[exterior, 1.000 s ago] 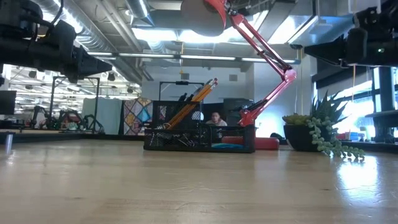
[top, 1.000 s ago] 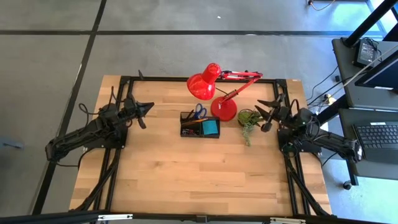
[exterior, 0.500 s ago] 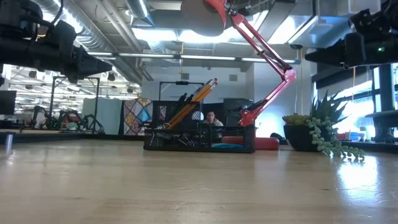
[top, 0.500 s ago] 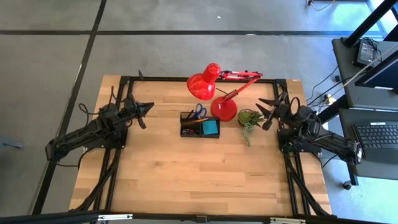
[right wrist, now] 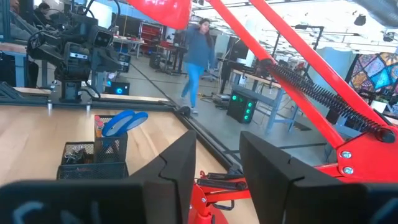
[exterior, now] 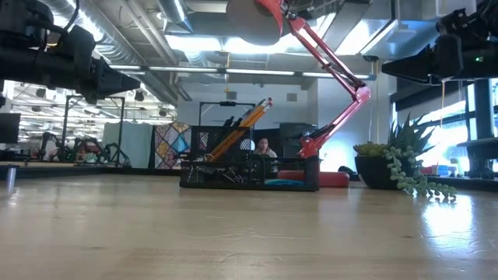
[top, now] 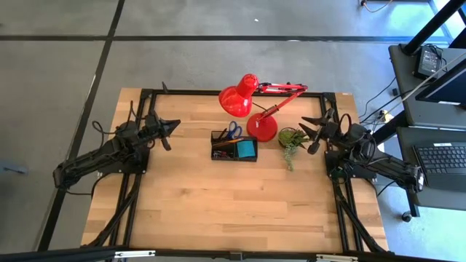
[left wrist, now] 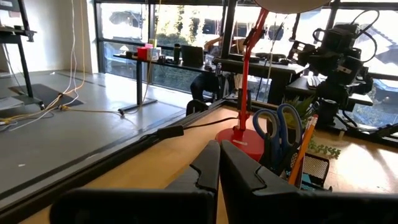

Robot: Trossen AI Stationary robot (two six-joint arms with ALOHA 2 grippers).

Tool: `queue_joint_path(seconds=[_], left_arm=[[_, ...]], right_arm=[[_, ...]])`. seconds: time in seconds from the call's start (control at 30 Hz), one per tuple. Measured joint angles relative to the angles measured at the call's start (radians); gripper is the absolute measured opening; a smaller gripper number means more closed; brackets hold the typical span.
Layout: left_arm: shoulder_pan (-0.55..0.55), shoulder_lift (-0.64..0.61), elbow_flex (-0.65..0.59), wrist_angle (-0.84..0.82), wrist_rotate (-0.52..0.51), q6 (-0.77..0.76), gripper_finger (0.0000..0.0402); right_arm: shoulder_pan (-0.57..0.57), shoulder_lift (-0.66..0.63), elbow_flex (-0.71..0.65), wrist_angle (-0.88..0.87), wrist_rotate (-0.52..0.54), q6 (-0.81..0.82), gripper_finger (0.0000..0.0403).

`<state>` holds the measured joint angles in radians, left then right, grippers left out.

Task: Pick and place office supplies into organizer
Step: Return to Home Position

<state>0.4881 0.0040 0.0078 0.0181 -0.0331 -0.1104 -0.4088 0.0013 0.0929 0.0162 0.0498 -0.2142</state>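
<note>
Nudging right gripper (top: 306, 134) back, right of organizer (top: 234, 159), fingers wide, empty; left gripper (top: 172, 134) opposite, fingers narrow. Sticky-note pad (top: 246, 148) in; likely finished.

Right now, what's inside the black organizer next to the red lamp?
The organizer holds blue-handled scissors, orange pencils and a blue sticky-note pad. Anything lying underneath them is covered, so I cannot tell.

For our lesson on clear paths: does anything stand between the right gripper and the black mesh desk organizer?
Yes. The small green potted plant stands between the open right gripper and the black mesh desk organizer, with the red lamp's round base edging into that line. The left gripper, shut, waits at the table's other side.
</note>
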Motion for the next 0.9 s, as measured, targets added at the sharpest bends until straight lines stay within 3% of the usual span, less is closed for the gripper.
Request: queue_joint_path(seconds=[0.6, 0.77, 0.9], left_arm=[[0.000, 0.000, 0.000, 0.000, 0.000, 0.000, 0.0008], [0.000, 0.000, 0.000, 0.000, -0.001, 0.000, 0.0004], [0.000, 0.000, 0.000, 0.001, -0.001, 0.000, 0.0004]], right_arm=[[0.000, 0.000, -0.002, 0.023, -0.002, 0.024, 0.0128], [0.000, 0.000, -0.085, 0.158, -0.003, 0.053, 0.0128], [0.000, -0.001, -0.085, 0.164, -0.001, 0.022, 0.0128]])
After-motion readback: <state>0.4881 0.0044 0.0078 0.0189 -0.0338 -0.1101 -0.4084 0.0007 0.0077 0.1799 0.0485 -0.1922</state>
